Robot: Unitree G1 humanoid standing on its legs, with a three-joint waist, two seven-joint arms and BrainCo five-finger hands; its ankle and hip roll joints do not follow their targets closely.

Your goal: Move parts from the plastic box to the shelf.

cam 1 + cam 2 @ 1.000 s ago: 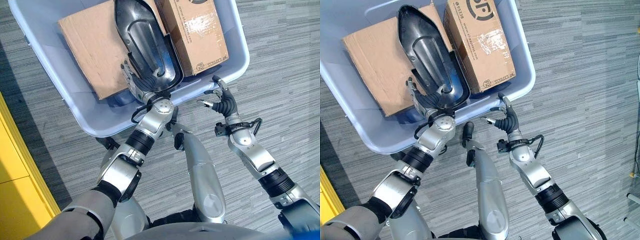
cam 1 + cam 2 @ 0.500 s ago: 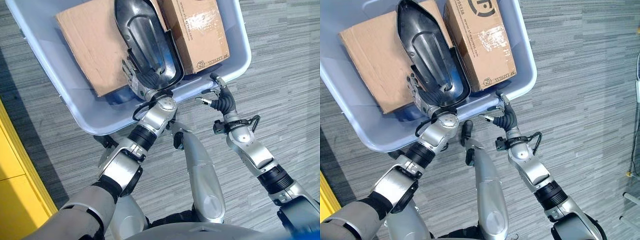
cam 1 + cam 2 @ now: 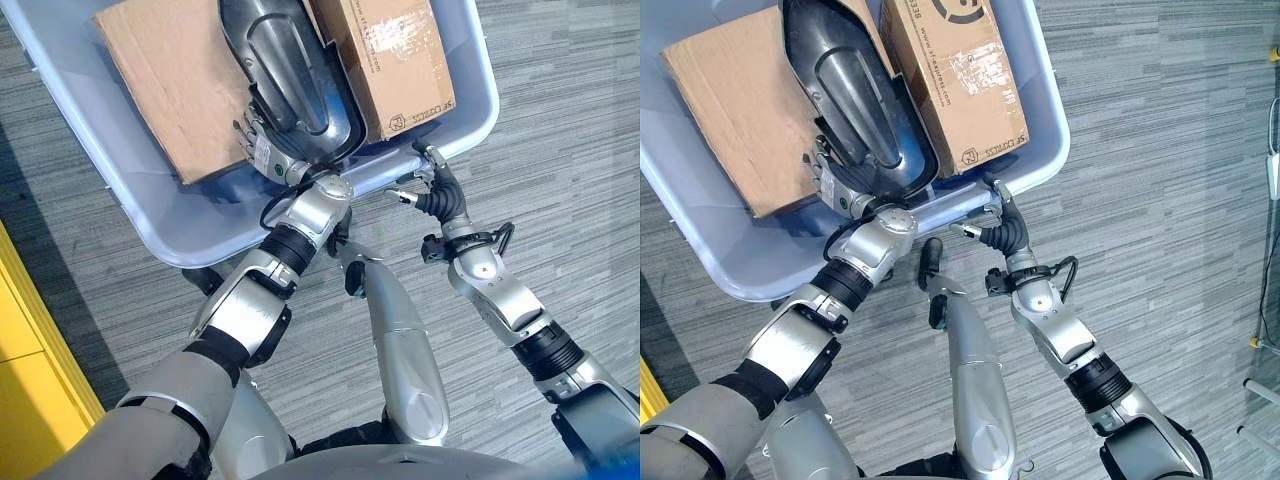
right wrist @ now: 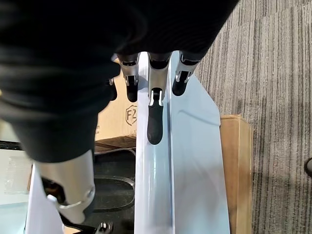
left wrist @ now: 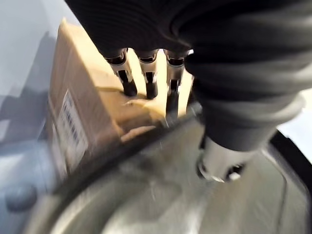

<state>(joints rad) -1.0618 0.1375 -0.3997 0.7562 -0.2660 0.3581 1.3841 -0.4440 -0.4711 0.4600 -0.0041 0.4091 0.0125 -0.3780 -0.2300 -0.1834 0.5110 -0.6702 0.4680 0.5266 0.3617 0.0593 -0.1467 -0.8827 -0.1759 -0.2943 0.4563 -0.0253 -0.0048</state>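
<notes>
In the pale blue plastic box (image 3: 140, 215) on the grey carpet: one glossy black moulded shell part (image 3: 290, 85), lying between two brown cardboard cartons (image 3: 170, 85), not yet lifted. Left robot hand (image 3: 262, 152) at its near end, grip cannot be told; right robot hand (image 3: 992, 222) relaxed, empty, over the box rim. Shelf transfer outstanding

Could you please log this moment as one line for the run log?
left hand: closing on black part edge | right hand: open at plastic box rim | part: in box, between two cardboard boxes | shelf: nothing placed
</notes>
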